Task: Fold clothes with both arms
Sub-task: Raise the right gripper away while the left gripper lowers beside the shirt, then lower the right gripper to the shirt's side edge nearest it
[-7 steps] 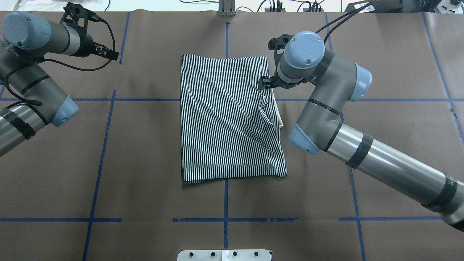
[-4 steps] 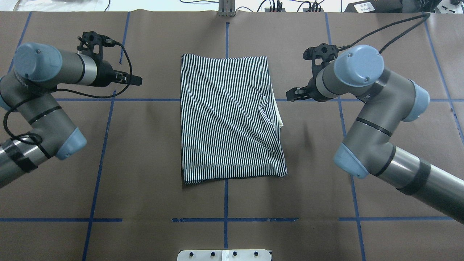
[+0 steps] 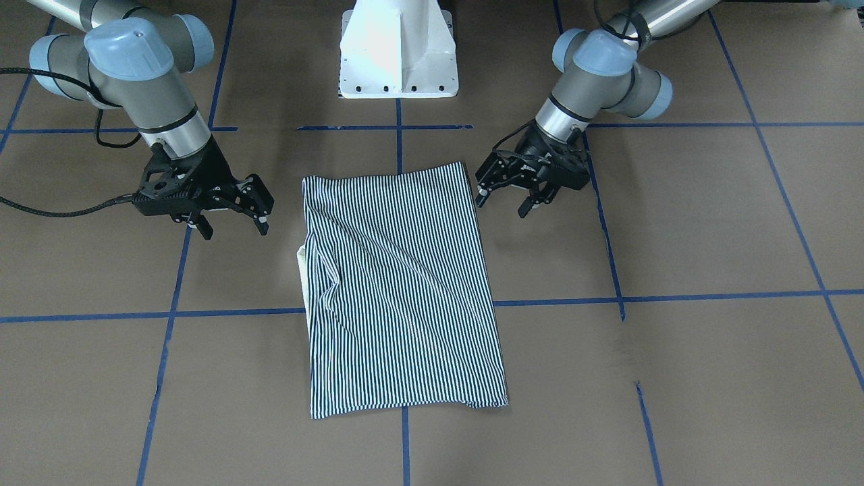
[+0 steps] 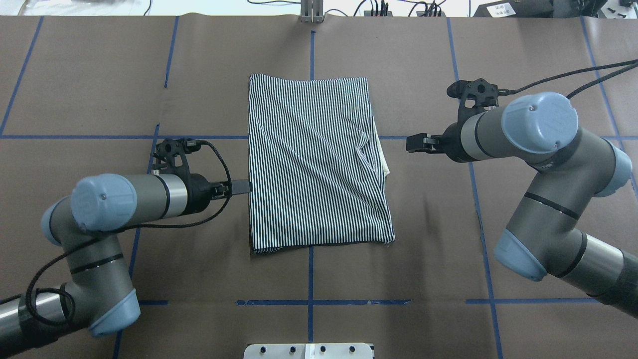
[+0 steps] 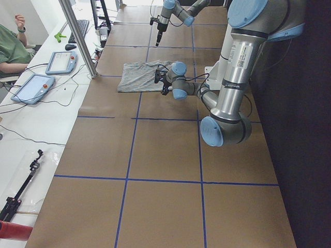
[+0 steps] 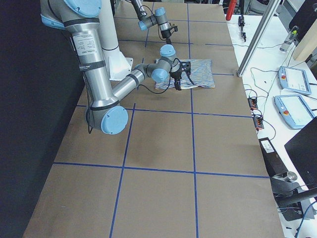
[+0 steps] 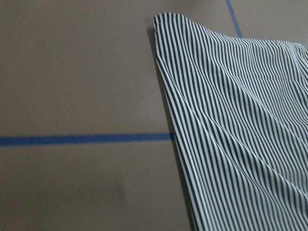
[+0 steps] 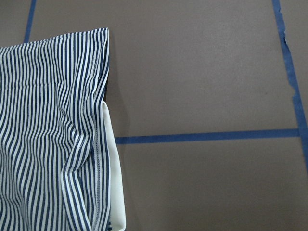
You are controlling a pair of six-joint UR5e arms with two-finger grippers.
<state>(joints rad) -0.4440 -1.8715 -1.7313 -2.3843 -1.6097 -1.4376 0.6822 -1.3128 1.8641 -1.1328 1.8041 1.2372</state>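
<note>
The clothes, one navy-and-white striped shirt (image 4: 314,159) (image 3: 398,283), lie folded into a flat rectangle at the table's middle. A strip of cream collar (image 4: 385,162) (image 8: 115,183) peeks out along the right edge. My left gripper (image 4: 241,187) (image 3: 501,206) hangs at the shirt's left edge, open, holding nothing. My right gripper (image 4: 413,143) (image 3: 234,231) is open too, a short gap from the right edge near the collar. The left wrist view shows the shirt's corner (image 7: 240,134) on bare table, and neither wrist view shows fingers.
Brown paper with blue tape lines covers the table (image 4: 199,75). The white pedestal base (image 3: 398,50) stands at the robot's side. A side bench holds tablets (image 5: 33,88), and a seated person (image 5: 10,49) is beside it.
My left arm has swung in from the far left corner to the shirt's left edge. My right gripper has pulled away from the shirt's right edge, out to the right.
</note>
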